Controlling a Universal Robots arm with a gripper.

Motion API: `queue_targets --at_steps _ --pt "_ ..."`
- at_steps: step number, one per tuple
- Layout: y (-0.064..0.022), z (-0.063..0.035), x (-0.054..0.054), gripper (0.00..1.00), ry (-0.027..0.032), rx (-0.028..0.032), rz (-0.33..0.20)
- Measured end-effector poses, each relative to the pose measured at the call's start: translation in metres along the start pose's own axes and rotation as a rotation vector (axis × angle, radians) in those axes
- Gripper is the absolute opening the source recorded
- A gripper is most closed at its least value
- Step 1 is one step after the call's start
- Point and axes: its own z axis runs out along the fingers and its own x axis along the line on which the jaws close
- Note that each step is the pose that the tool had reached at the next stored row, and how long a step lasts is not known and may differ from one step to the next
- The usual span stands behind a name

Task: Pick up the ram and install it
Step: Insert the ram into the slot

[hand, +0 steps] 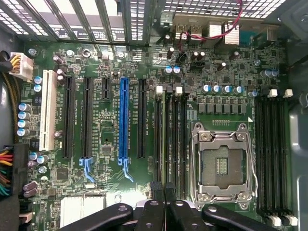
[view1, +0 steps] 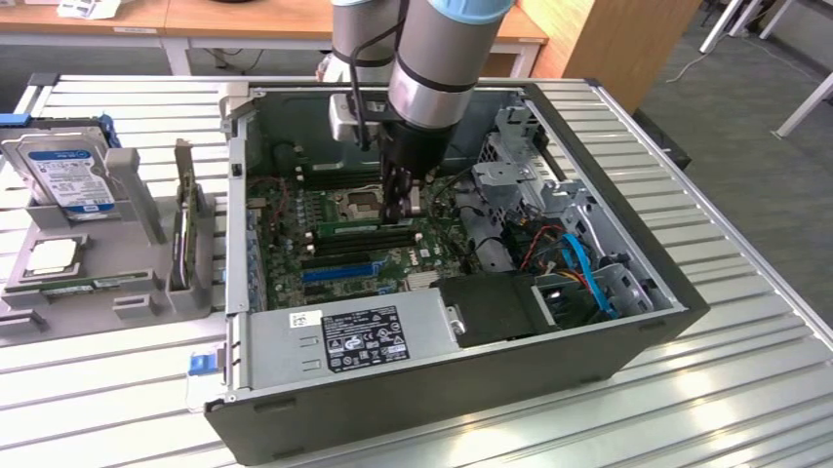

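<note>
Gripper (view1: 401, 207) is down inside the PC case (view1: 625, 336) at frame centre, jaws pinched together. A green ram (view1: 369, 226) looks seated in the motherboard slot beneath, so installation seems nearly complete.

Silver arm (view1: 436, 68), blue cap (view1: 463, 10), black pincer (view1: 401, 207)

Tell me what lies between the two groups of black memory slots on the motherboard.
In the wrist view, the CPU socket with its metal frame lies between one group of memory slots and the other group.
</note>
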Motion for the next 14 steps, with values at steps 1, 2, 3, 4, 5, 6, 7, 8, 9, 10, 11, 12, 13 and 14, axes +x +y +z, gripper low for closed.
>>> queue_targets --at_steps 1,2,3,4,5,6,7,8,9,10,11,12,13,14 --pt "-0.0001 0.0009 0.0001 0.12 0.0001 0.0000 0.000" --pt "-0.0001 0.0018 0.0003 0.12 0.0000 0.0001 0.000" --pt "-0.0002 0.0026 0.0004 0.12 0.0001 0.0000 0.000" --pt "-0.0003 0.0034 0.0005 0.12 0.0001 0.0000 0.000" --pt "-0.0004 0.0043 0.0006 0.12 0.0000 0.0000 0.000" --pt "-0.0004 0.0051 0.0008 0.12 0.0000 0.0001 0.000" --pt "-0.0005 0.0057 0.0008 0.12 0.0000 0.0001 0.000" --pt "-0.0005 0.0058 0.0009 0.12 0.0002 0.0000 0.000" --pt "-0.0005 0.0057 0.0009 0.12 0.0003 -0.0001 0.000" --pt "-0.0005 0.0058 0.0009 0.12 0.0003 -0.0001 0.000" --pt "-0.0005 0.0058 0.0009 0.12 0.0002 0.0000 0.000" --pt "-0.0005 0.0058 0.0009 0.12 0.0001 0.0000 0.000" --pt "-0.0004 0.0059 0.0009 0.12 0.0001 0.0000 0.000" --pt "0.0000 0.0059 0.0009 0.12 0.0001 0.0001 0.000"
